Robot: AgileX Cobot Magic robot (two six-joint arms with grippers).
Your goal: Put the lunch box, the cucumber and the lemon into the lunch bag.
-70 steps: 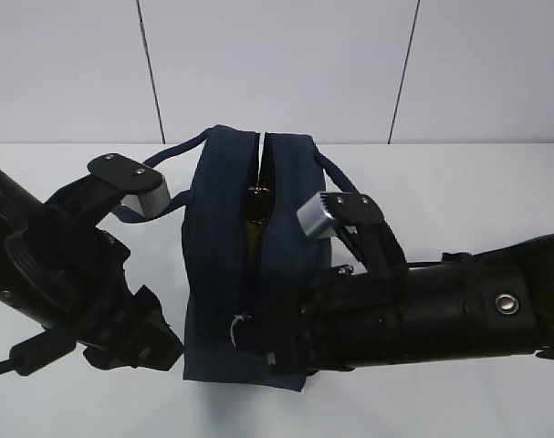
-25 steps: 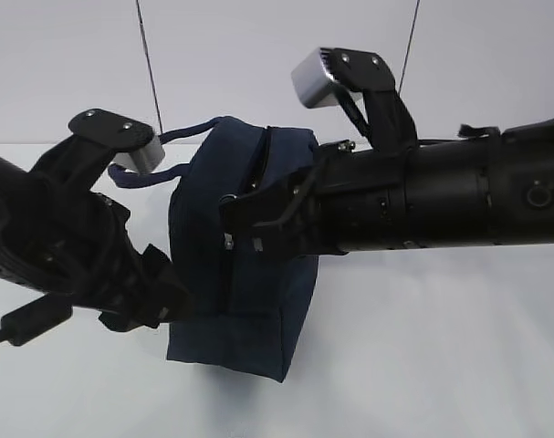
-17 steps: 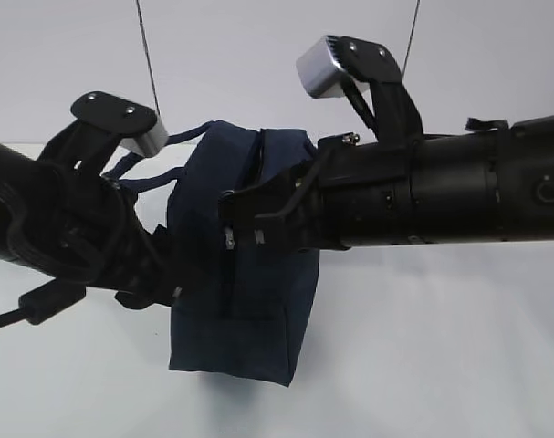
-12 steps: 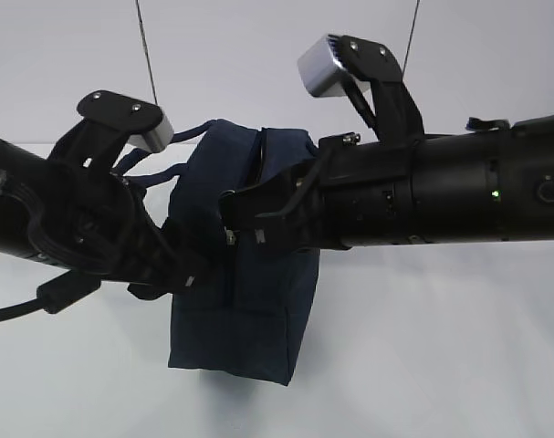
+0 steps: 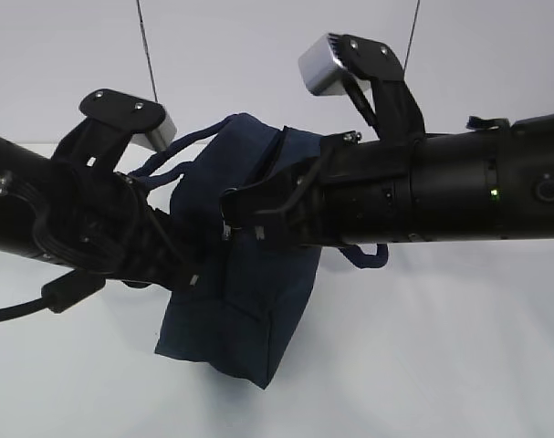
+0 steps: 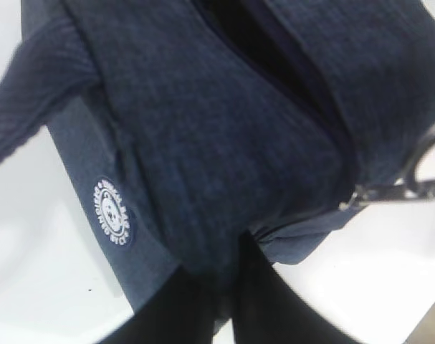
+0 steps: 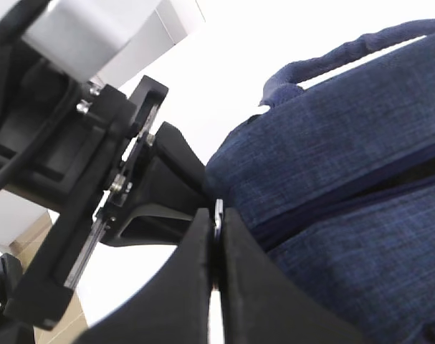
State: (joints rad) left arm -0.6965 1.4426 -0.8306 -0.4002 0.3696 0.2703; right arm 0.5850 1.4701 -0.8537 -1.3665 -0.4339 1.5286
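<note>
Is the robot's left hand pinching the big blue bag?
Touching. In the left wrist view, the left hand has its two black fingers squeezed shut on a fold of the dark navy fabric lunch bag.

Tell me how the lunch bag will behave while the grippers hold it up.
The lunch bag is probably floppy: its fabric bunches where the left gripper pinches it. It likely sags and swings, since it hangs tilted with a corner drooping. The right gripper seems clamped on a metal ring, which may slip.

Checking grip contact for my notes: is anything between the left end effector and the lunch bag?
Nothing. In the left wrist view the left end effector pinches a fold of the lunch bag fabric directly, with no gap.
</note>
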